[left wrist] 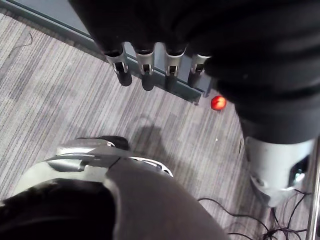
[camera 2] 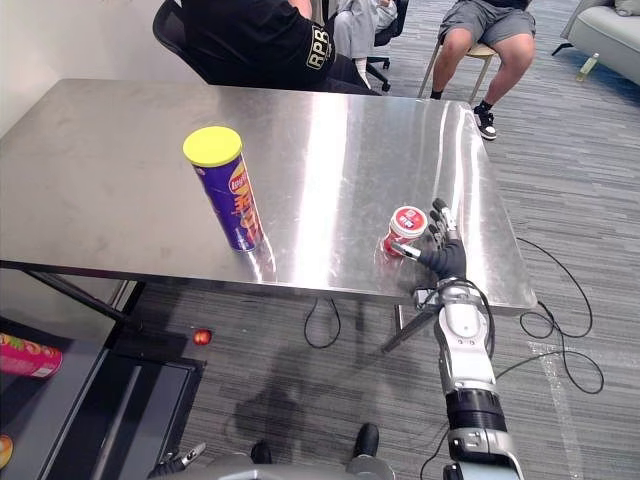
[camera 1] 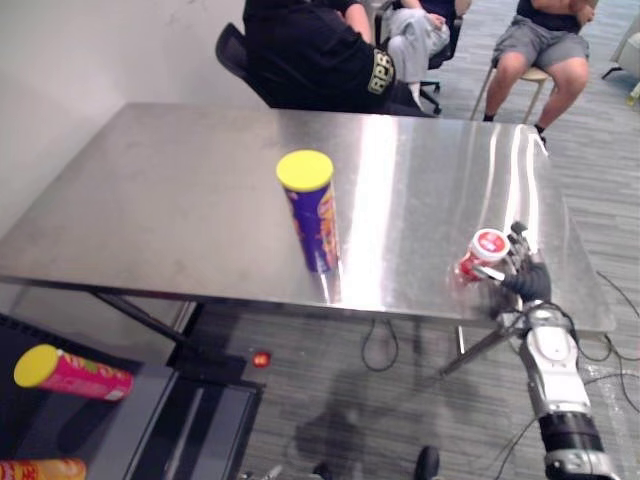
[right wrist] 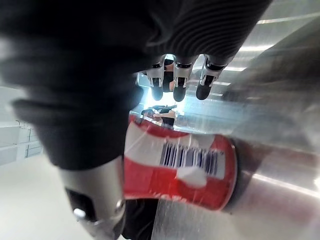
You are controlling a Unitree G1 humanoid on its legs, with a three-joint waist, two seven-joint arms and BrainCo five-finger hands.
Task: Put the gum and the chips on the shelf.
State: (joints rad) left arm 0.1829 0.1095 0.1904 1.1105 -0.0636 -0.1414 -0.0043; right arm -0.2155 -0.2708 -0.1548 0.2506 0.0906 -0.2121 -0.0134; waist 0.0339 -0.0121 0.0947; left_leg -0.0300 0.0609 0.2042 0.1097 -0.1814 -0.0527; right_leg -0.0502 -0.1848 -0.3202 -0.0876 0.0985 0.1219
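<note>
My right hand (camera 2: 445, 255) is beside the gum (camera 2: 404, 230) near the front right edge of the bench (camera 2: 120, 160), fingers (right wrist: 178, 90) straight, gripping nothing yet; next I must curl them round it, while the chips (camera 2: 228, 195) stand mid-bench, left hand (left wrist: 144, 62) open.

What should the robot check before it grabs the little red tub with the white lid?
1. Small red round gum tub with white lid standing on the shiny steel table: ok.
2. Right hand right beside the tub: ok.
3. Its fingers curled round the tub: not ok, they look straight.
4. Tall purple chips tube with yellow lid out of the way: ok, it stands well apart.
5. Left hand free: ok, it hangs empty over the floor.
</note>
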